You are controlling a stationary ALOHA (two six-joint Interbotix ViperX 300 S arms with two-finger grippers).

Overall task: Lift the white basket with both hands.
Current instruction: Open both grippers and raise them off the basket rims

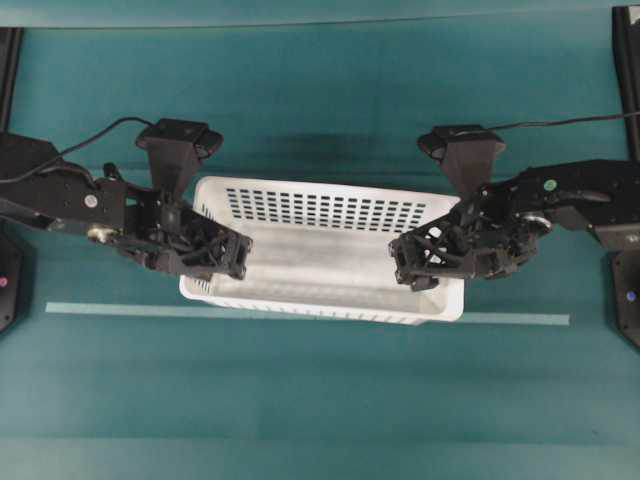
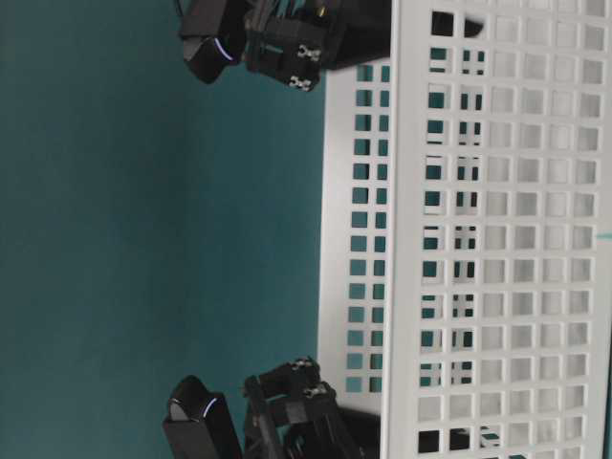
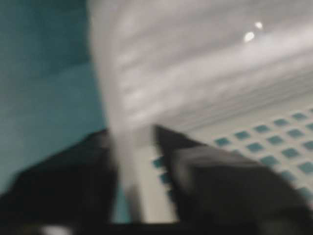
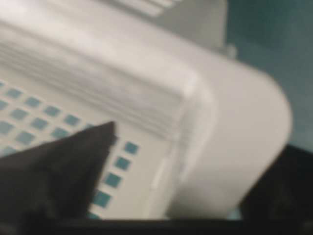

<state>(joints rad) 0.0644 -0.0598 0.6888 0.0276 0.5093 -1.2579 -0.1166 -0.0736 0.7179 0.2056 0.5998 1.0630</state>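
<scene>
The white basket (image 1: 325, 250) is in the middle of the teal table, long side left to right. My left gripper (image 1: 228, 255) straddles its left wall, one finger inside and one outside. It is shut on the rolled rim in the blurred left wrist view (image 3: 132, 134). My right gripper (image 1: 412, 262) straddles the right wall near the front corner. In the right wrist view (image 4: 198, 142) one finger (image 4: 73, 161) lies against the slotted inner wall and the other on the outside of the rim. The table-level view shows the basket (image 2: 497, 239) with a black gripper at each end. I cannot tell whether its floor touches the table.
A pale tape line (image 1: 100, 308) runs across the table and passes under the basket's front edge. Black arm bases (image 1: 8, 280) stand at the far left and far right (image 1: 628, 290). Cables trail from both wrist cameras.
</scene>
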